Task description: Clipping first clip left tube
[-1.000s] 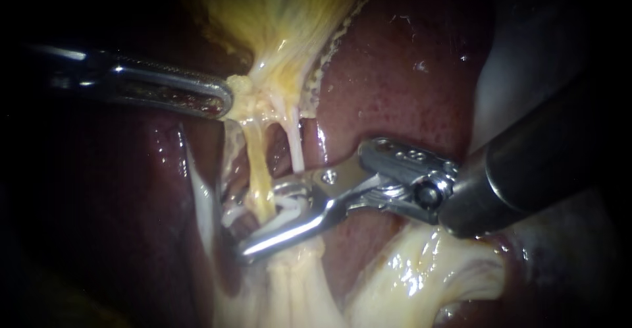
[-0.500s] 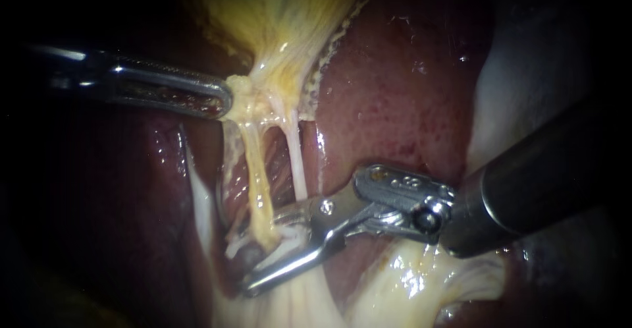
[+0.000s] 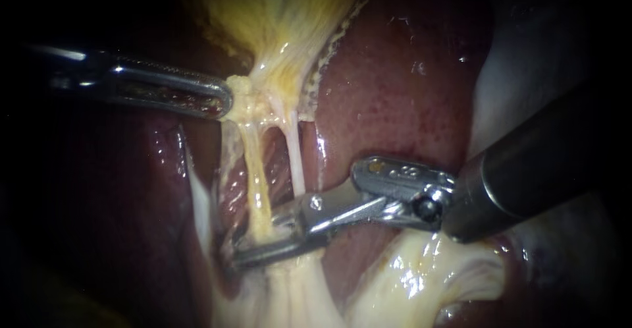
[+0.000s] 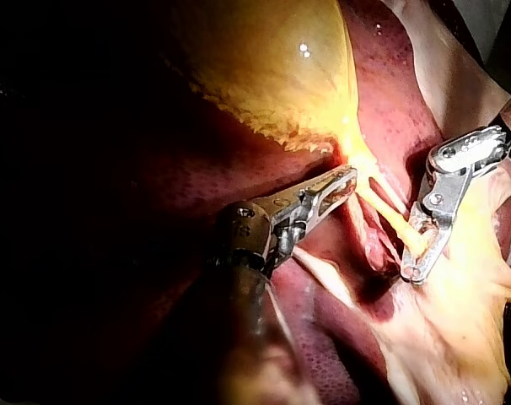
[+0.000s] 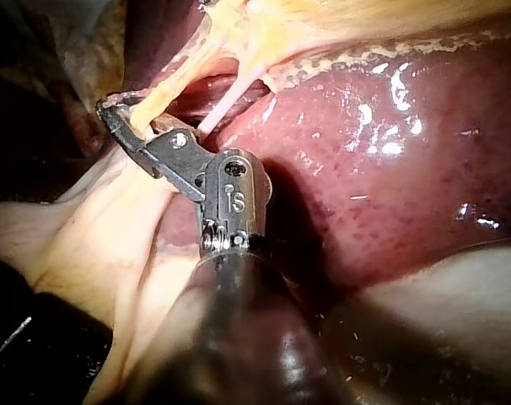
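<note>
Glistening dark-red liver (image 3: 395, 91) forms the bed under everything I am working on. Closest to the endoscope, a lump of pale, creamy fat (image 3: 421, 275) lies at the low edge of the field, just under my right instrument's wrist. My right instrument (image 3: 255, 240) comes in from the right over that fat, its dark shaft ending in a steel hinge. Its two long jaws reach across to the left tube (image 3: 253, 170). The jaws stand open around the low end of that yellowish tube, one on each side, with a clear gap between them. My right wrist camera shows the same thing, the tube running straight in between the two tips. I cannot make out a clip inside the jaws. Just beside the left tube, the thinner, whiter right tube (image 3: 296, 160) runs alongside it and passes behind the upper jaw. Farther back, both tubes join in a knot of tissue at the neck of the gallbladder (image 3: 283, 12). My left instrument (image 3: 227, 101) grips that neck, jaws closed on it. Beyond, the gallbladder fans out yellow into the dark.
</note>
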Controlling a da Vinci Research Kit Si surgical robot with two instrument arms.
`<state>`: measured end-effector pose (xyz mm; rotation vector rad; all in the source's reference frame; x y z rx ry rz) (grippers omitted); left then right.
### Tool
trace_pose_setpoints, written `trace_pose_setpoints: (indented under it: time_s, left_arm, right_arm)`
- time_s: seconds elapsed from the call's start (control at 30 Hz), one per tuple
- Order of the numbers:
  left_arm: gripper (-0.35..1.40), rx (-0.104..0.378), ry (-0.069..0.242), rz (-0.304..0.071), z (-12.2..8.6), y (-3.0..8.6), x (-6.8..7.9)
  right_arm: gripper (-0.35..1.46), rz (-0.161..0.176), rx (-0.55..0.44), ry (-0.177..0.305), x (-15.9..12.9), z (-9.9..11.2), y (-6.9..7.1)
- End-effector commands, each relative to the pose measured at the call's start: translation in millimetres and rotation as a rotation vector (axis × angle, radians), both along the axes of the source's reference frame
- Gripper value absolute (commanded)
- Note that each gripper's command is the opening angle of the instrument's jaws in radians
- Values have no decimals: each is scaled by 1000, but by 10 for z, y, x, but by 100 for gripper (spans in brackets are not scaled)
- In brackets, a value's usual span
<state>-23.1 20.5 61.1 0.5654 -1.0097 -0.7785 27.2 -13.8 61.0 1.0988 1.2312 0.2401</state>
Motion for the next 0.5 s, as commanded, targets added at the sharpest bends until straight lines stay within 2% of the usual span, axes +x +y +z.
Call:
trace_pose_setpoints:
  time_s: [0.03, 0.2, 0.5]
  left_arm:
    - [-35, 0, 0, 0, 0, 0, 0]
    - [-35, 0, 0, 0, 0, 0, 1]
    - [-35, 0, 0, 0, 0, 0, 1]
  right_arm:
    - [-35, -7, -9, -13, -1, 1, -1]
    - [-35, -13, -17, -19, -3, 4, -7]
    - [-35, -14, -23, -18, -4, 4, -5]
